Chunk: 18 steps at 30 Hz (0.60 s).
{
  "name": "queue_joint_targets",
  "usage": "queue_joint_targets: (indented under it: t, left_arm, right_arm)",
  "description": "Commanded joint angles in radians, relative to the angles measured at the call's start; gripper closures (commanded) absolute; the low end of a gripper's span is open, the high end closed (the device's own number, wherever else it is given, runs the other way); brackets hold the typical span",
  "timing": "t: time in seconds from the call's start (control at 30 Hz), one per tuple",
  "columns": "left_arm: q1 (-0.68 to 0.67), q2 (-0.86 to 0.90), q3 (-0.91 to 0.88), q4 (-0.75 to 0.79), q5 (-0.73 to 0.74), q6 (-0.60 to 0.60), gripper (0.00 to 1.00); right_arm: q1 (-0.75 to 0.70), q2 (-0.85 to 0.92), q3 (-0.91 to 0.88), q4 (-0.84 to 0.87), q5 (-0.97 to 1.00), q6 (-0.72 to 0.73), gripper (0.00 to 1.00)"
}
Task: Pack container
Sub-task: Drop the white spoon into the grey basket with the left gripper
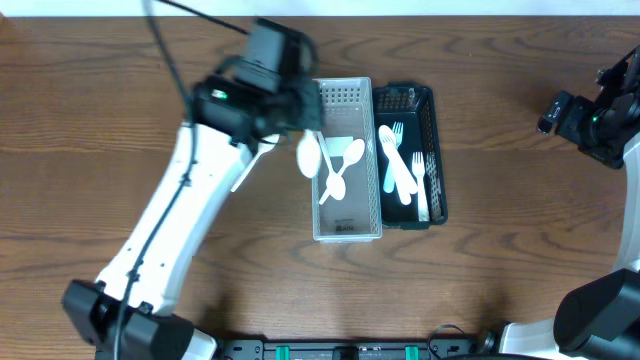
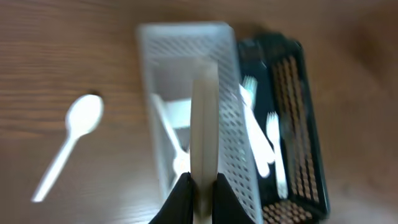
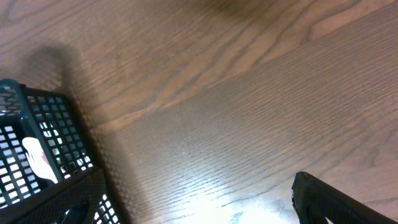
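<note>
A white basket (image 1: pixel 347 232) stands mid-table with white spoons (image 1: pixel 340 165) in it. A black basket (image 1: pixel 437 160) stands against its right side and holds pale forks (image 1: pixel 398 165). My left gripper (image 1: pixel 300 125) is over the white basket's left rim, shut on a white utensil (image 1: pixel 308 155). In the left wrist view the jaws (image 2: pixel 202 186) clamp its handle (image 2: pixel 203 124) above the white basket (image 2: pixel 186 31). The black basket (image 2: pixel 311 124) is to its right. A loose white spoon (image 2: pixel 74 134) lies on the table to the left. My right gripper (image 1: pixel 560 112) is far right, open and empty.
The right wrist view shows bare wooden table (image 3: pixel 236 93), a corner of the black basket (image 3: pixel 37 155) at lower left and one finger (image 3: pixel 336 202) at lower right. The left arm (image 1: pixel 170 220) crosses the table's left half.
</note>
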Motion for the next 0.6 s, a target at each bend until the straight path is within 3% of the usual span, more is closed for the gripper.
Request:
queue_joint_targets:
  t: [0.0,0.13,0.37,0.47,0.57]
  left_arm:
    - [-0.072,0.096,-0.052,0.014,-0.069,0.016,0.93]
    - [-0.132,0.194,-0.058,0.028,-0.129,0.055,0.83]
    - [-0.075,0.167,-0.029,-0.043,-0.155,0.158,0.52]
    - [-0.014,0.137,-0.029,-0.079,-0.237,0.189,0.45]
    - [0.064,0.142,-0.035,-0.093,-0.253,0.32,0.44]
  right_arm:
    - [-0.008,0.008,-0.003,0.005,-0.005,0.01,0.01]
    - [-0.008,0.008,-0.003,0.009,-0.005,0.011,0.01]
    - [-0.008,0.008,-0.003,0.009,-0.005,0.011,0.01]
    - [-0.008,0.008,-0.003,0.009,-0.005,0.01,0.01]
    - [-0.008,0.008,-0.003,0.01,-0.005,0.011,0.01]
